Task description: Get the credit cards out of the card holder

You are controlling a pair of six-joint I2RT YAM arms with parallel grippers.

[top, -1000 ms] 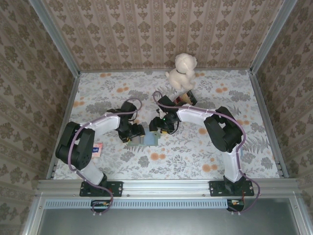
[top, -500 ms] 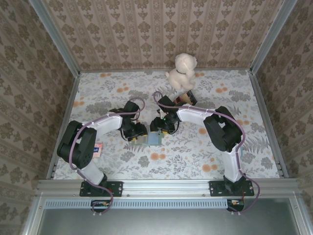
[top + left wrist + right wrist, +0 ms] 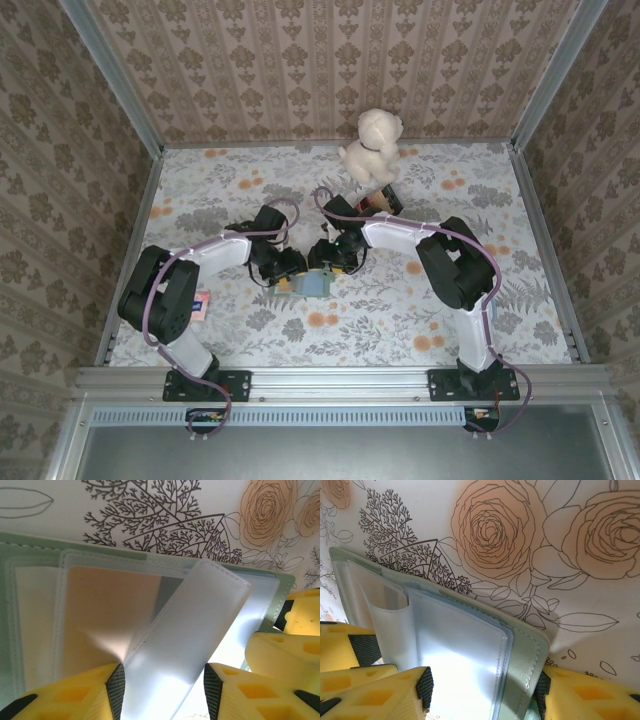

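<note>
Two hands work the open card holder point(image 3: 520, 650): right hand point(image 3: 482, 695) straddles its edge, left hand point(image 3: 160, 690) seemingly pinches a clear sleeve point(image 3: 185, 640).

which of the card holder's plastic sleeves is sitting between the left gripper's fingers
The frosted sleeve slanting diagonally, lifted off the card holder toward the left gripper. The others lie flat, one showing a tan card.

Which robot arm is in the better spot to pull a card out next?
Left. The left tool has a clear sleeve between its fingers, right beside the tan card. The right tool straddles the green edge of the card holder, likely steadying it.
</note>
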